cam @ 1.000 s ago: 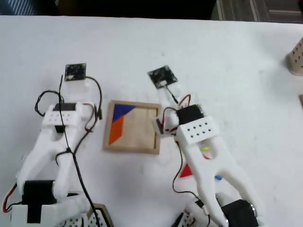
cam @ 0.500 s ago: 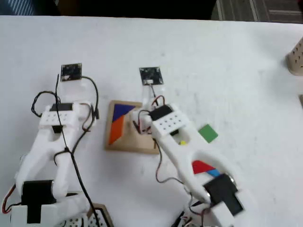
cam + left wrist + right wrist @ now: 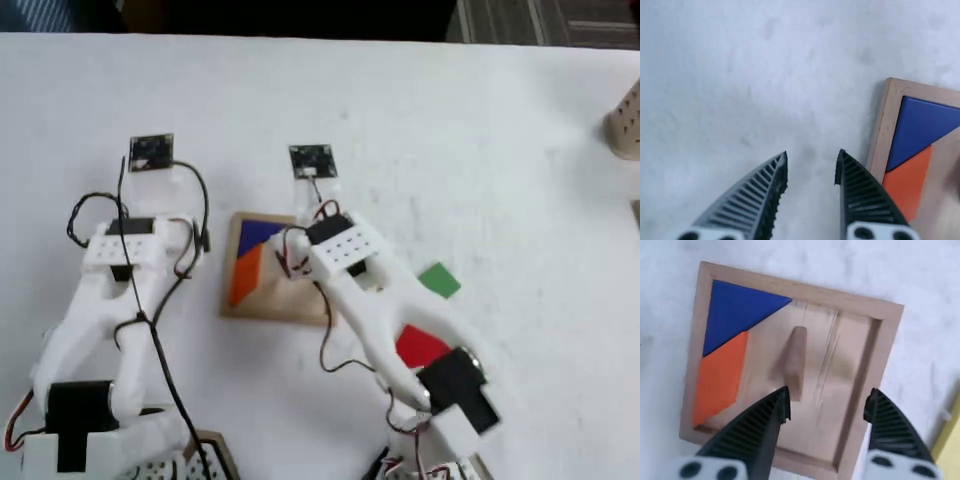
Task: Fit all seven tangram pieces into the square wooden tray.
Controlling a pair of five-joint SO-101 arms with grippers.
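1. Closest to the arm bases, a red piece (image 3: 420,345) lies loose on the tabletop (image 3: 450,120), partly under the right arm. It is not yet placed.
2. A little farther out, a green piece (image 3: 438,280) lies flat and loose, off to the tray's right and apart from it.
3. A yellow piece (image 3: 949,440) shows as a sliver just outside the tray's right side, also loose.
4. The tray (image 3: 805,288) holds two pieces: a blue triangle (image 3: 735,310) in its far left corner and an orange piece (image 3: 717,377) touching it along the left wall. The rest of the floor is bare wood except for a small wooden block near the middle.
5. My judgement: two of seven are done and five are left. I can make out three of those five.
6. The right hand (image 3: 827,410) hangs over the middle of the tray, its jaws wide and holding nothing. The tray floor and the small wooden block lie beneath it, with the blue and orange pieces off to one side.
7. The left hand (image 3: 811,172) hovers over bare tabletop just beside the tray's left rim. Its jaws are moderately parted and empty.
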